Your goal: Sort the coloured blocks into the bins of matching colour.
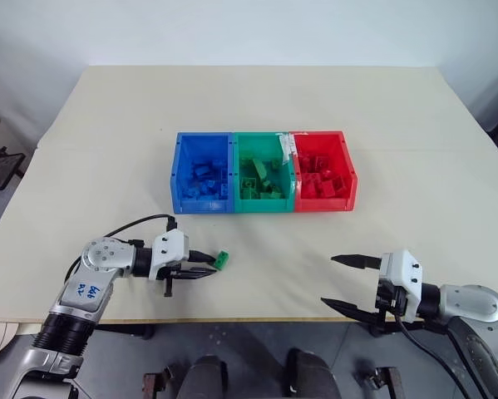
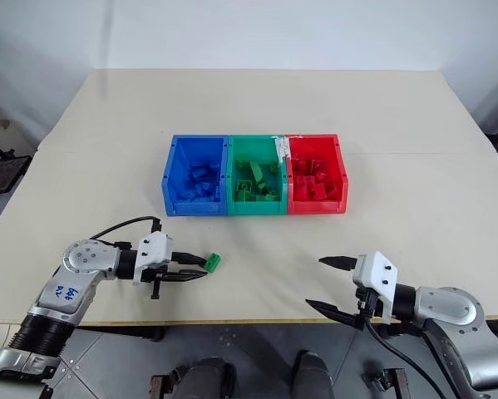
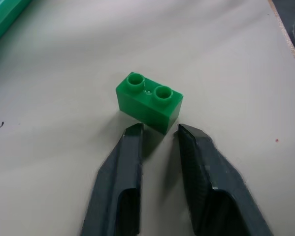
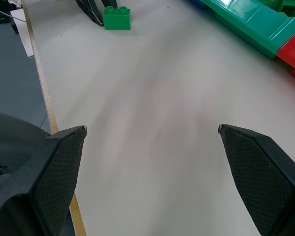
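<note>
The green two-stud brick [image 3: 148, 102] sits upright on the surface [image 1: 415, 191], well short of the green bin [image 1: 263, 173] and off towards that bin's blue-side corner, nearer my edge of the surface. It is the one loose brick I can see; the blue bin [image 1: 202, 173], the green bin and the red bin [image 1: 323, 170], joined in a row, already hold bricks of their own colours.

My left hand [image 1: 210, 268] is right at the brick, pointing across at it from the side away from the green bin's red neighbour. Its fingers [image 3: 125, 167] are drawn nearly together, and in the wrist view their tips stand just at the brick's near face, with the brick beyond them rather than between them. So I judge that I have closed short of it and hold nothing.

My right hand [image 2: 329, 285] hangs over the near edge of the surface, well apart from the brick and below the red bin's side of the row, fingers spread wide and empty.

The step in hand is picking up this green brick. Next I judge I need to part the left fingers, push forward until they straddle the brick's sides, close, then lift and carry it over the green bin's front wall.
</note>
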